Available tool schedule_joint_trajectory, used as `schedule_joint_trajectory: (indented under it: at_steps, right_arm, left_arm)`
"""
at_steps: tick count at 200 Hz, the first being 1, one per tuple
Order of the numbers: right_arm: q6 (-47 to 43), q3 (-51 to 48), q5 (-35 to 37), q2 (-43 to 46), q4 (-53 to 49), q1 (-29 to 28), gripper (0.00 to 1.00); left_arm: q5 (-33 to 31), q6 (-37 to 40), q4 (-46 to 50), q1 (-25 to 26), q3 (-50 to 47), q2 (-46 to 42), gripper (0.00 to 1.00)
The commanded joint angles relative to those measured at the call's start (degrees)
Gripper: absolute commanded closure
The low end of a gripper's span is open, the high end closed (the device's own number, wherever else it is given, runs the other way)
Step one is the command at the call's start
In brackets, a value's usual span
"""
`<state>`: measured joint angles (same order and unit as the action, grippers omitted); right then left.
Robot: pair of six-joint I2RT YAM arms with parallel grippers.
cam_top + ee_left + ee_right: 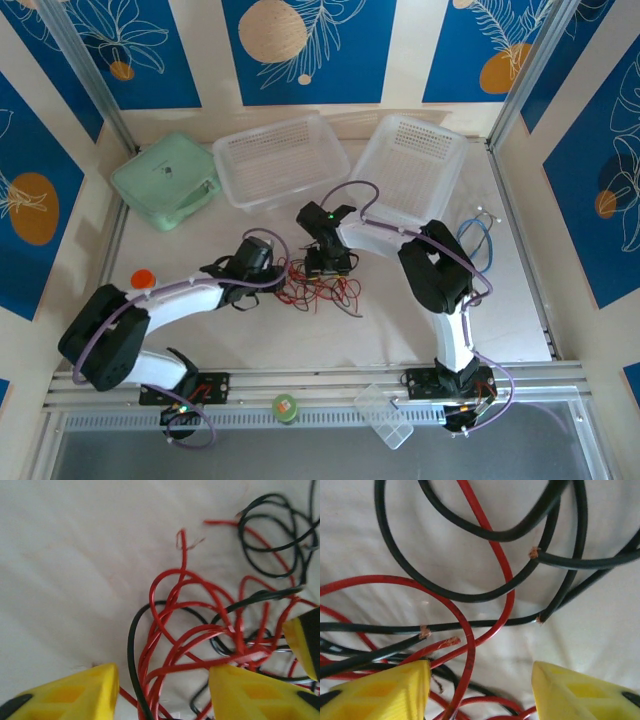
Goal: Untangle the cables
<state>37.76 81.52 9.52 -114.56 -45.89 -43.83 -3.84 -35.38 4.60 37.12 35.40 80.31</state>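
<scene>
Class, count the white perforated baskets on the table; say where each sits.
2: one basket at the back centre; the other basket to its right, near the back right corner.

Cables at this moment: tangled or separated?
Tangled. Red and black cables lie in one clump on the table, strands looping over and under each other in both wrist views.

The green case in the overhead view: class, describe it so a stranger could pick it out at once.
Start at the far edge of the table, where three containers sit in a row. The green case is leftmost. Unlike the two clear perforated baskets beside it, it is opaque, mint-coloured and closed.
</scene>
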Motion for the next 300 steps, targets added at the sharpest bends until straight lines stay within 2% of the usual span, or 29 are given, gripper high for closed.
schedule_joint_trajectory:
  at_steps: [1,21,45,86,98,120,140,163,175,199,221,243,284,300]
  right_arm:
    - [1.24,-1.94,2.58,1.28,-0.54,-0.12,0.58]
    - [1.55,-3.56,5.47,3.31,-1.45,0.48,0.78]
    - [1.87,-5.75,9.02,6.23,-2.98,1.71,1.00]
    - [2.06,-8.75,12.32,10.24,-4.65,3.78,1.00]
    - [2.23,-9.39,12.06,11.12,-4.65,4.33,1.00]
    - [1.18,-9.80,9.96,12.39,-3.77,4.64,1.00]
    - [-0.14,-9.50,6.20,13.87,-2.60,4.63,0.84]
    - [-1.64,-8.25,1.73,16.64,-1.48,3.24,0.58]
    - [-2.32,-6.97,-0.38,17.76,-1.13,1.86,0.46]
    - [-2.43,-4.03,-4.27,18.14,0.37,-1.24,0.34]
    - [-1.91,-1.10,-6.90,15.41,1.98,-3.15,0.29]
    - [-1.55,2.44,-7.71,10.19,1.84,-4.30,0.25]
    - [-2.23,6.04,-4.84,1.98,1.23,-6.18,0.25]
    - [-2.56,7.45,-1.88,-1.09,-0.21,-6.91,0.28]
  left_arm:
    - [-1.14,-1.41,-1.59,-0.56,-0.03,0.81,0.82]
    - [-6.03,-3.39,3.08,-1.57,-0.31,-0.32,1.00]
    - [-9.10,-5.13,7.96,-4.66,-1.54,-3.45,1.00]
    - [-8.88,-2.95,10.69,-8.90,-4.04,-11.76,1.00]
    - [-8.03,-1.75,10.48,-9.00,-4.18,-13.59,0.93]
    - [-3.52,0.79,7.84,-9.00,-4.36,-15.25,0.73]
    - [0.56,2.51,6.87,-8.91,-3.47,-14.80,0.56]
    - [3.19,3.97,8.21,-8.91,-1.57,-14.85,0.42]
    - [3.22,4.42,9.94,-8.82,-0.49,-15.62,0.37]
    - [1.83,4.89,13.98,-8.90,1.80,-17.28,0.33]
    - [-0.02,4.92,17.41,-8.91,3.61,-16.25,0.32]
    - [-2.07,4.25,16.86,-9.08,3.04,-12.74,0.33]
    - [-0.62,2.66,9.26,-9.70,1.09,-5.00,0.38]
    - [-0.73,2.19,6.95,-9.70,0.74,-2.60,0.40]
